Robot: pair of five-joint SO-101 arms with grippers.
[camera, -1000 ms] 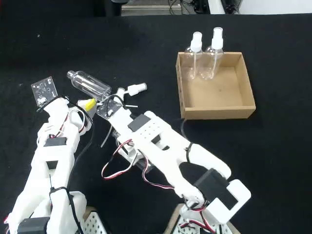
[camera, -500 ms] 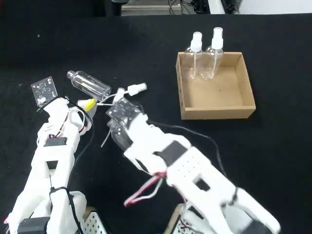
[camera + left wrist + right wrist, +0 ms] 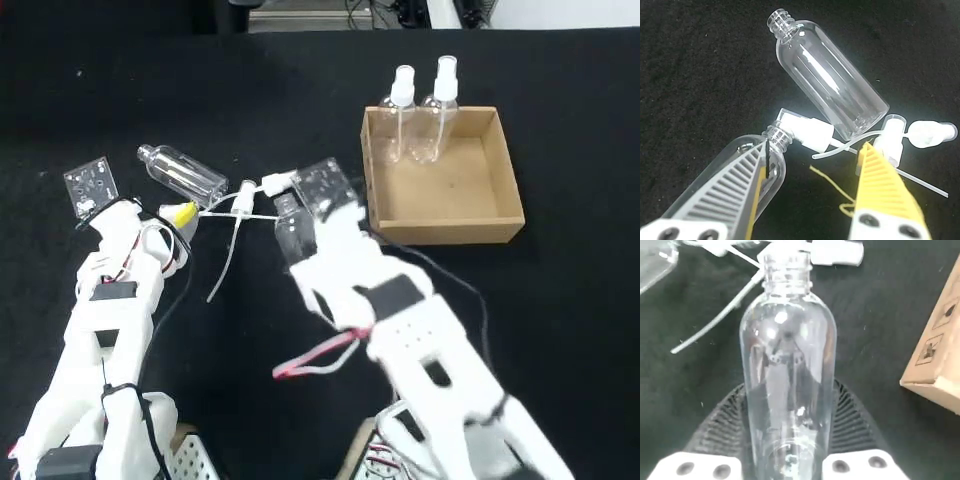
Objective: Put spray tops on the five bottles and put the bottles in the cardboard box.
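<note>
1. Clamping a clear bottle [image 3: 787,355] round its body, the right claw [image 3: 788,390] is shut only as far as the bottle's width allows, with a ribbed finger on each side.
2. That bottle is empty, smooth and thin-walled. It has a rounded shoulder and a bare screw neck pointing away from the claw, with no top on it.
3. It is held near the middle of the table, just left of the cardboard box [image 3: 445,230]. Its neck is close to the loose spray tops [image 3: 282,181] and their thin tubes.
4. Further left, the left claw [image 3: 815,147] stands wide open with nothing between its fingers. A second bare bottle [image 3: 777,137] lies along its grey finger, and a third bottle [image 3: 832,92] lies on its side just beyond.
5. Two capped bottles [image 3: 403,128] stand in the far-left corner of the box.
6. As I judge it, the slick round plastic may twist or slide in the grip if the neck meets a top off-centre.
7. Moving the neck low could snag a tube and scatter the tops.
8. A swing to the right could knock the box wall, and dropping the bottle in now would leave it uncapped.
</note>
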